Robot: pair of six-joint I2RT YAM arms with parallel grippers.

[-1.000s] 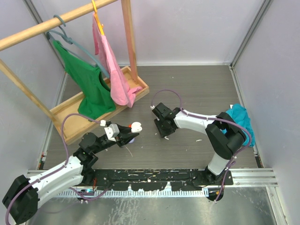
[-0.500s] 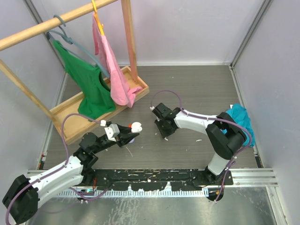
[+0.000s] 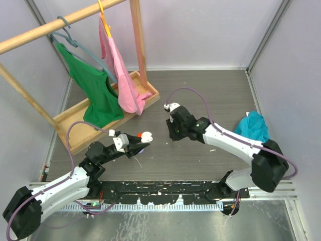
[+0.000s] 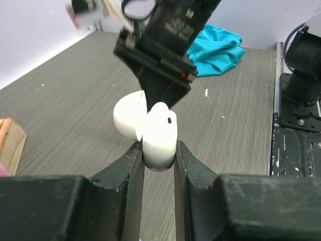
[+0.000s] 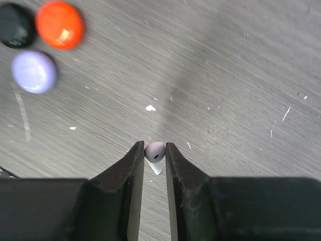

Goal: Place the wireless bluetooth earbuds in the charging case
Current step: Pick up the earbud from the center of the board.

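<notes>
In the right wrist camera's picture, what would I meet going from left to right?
Black round puck → lilac round puck → red round puck → white earbud, pinched in the right gripper.

1. The black puck (image 5: 15, 22) is chopped off by the corner of the right wrist view.
2. On the earbud (image 5: 155, 152), the stem barely peeks out between the fingers (image 5: 133, 170).
3. The white case (image 4: 159, 133) has its bottom buried in the left gripper (image 4: 158, 148).
4. The wooden rack (image 3: 75, 17) runs off the top view's edge.
</notes>
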